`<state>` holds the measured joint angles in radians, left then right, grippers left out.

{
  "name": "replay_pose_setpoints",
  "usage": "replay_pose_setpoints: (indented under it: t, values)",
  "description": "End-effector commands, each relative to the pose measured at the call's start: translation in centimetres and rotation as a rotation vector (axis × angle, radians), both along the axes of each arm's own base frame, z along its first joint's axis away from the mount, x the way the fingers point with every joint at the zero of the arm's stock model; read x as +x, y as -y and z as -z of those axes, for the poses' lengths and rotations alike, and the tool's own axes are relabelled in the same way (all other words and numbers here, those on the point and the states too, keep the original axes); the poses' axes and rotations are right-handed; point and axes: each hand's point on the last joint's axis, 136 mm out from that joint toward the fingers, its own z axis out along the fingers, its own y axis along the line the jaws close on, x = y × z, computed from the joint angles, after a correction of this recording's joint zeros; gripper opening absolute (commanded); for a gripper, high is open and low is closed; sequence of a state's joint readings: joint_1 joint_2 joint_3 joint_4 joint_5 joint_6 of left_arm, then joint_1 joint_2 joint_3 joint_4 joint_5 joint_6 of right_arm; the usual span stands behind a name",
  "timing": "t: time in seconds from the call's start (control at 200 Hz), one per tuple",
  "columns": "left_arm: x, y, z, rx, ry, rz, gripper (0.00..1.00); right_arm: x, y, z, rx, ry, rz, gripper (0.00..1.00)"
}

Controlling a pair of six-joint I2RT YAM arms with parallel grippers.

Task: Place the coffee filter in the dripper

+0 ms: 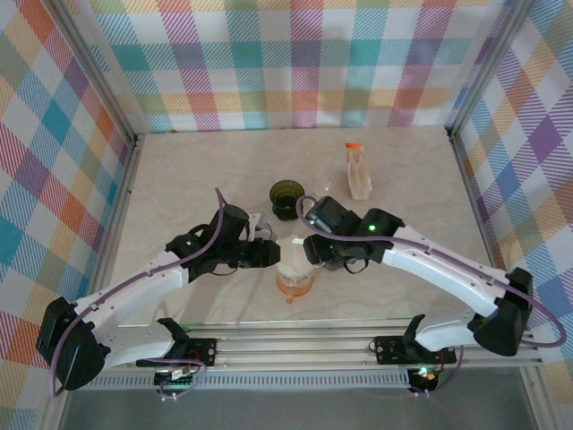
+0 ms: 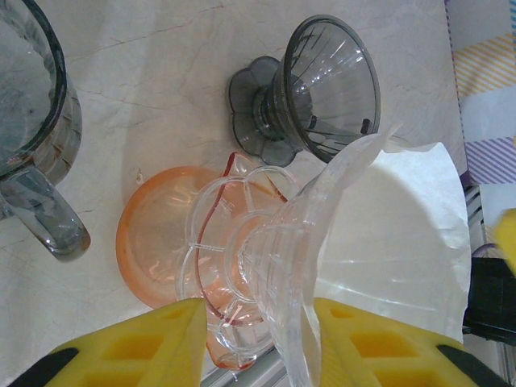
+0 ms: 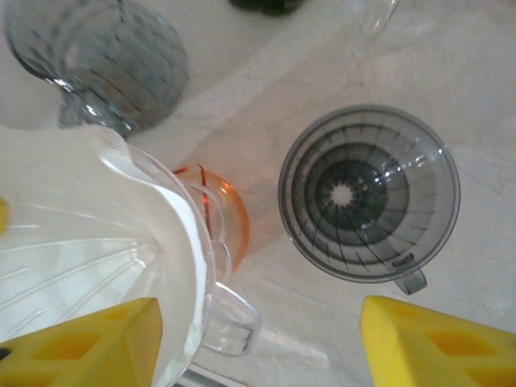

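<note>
A clear plastic dripper (image 1: 294, 258) stands on an orange translucent base (image 1: 295, 285) at the table's middle front. The white paper filter (image 2: 403, 234) lies inside its cone, also visible as filter (image 3: 72, 234) from the right wrist. My left gripper (image 2: 258, 339) has its yellow fingers (image 2: 153, 347) on either side of the dripper's lower cone, letting go of it. My right gripper (image 3: 262, 339) hangs just above the dripper's right rim, open wide and holding nothing. The dripper's clear handle (image 3: 234, 322) points to the right.
A second, dark smoky dripper (image 1: 286, 197) (image 3: 367, 189) stands upright just to the right. A grey glass pitcher (image 2: 32, 137) (image 3: 105, 64) sits close on the left. A pack of filters with an orange top (image 1: 358, 172) stands at the back right. Checked walls enclose the table.
</note>
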<state>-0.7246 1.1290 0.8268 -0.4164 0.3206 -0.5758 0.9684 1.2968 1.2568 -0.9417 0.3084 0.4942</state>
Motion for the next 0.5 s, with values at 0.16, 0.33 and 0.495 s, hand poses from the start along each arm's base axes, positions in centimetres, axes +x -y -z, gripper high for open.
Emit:
replay_pose_setpoints:
  t: [0.16,0.33,0.495]
  values:
    - [-0.4,0.0,-0.6,-0.017,0.011,0.002,0.49,0.9,1.0,-3.1,0.105,0.140,0.049,0.67]
    - [-0.4,0.1,-1.4,-0.033,0.022,0.001,0.56,0.9,1.3,-2.9,0.100,0.141,0.060,0.67]
    - [-0.4,0.1,-2.4,-0.051,0.037,-0.004,0.60,1.0,1.4,-3.1,0.109,0.152,0.072,0.67]
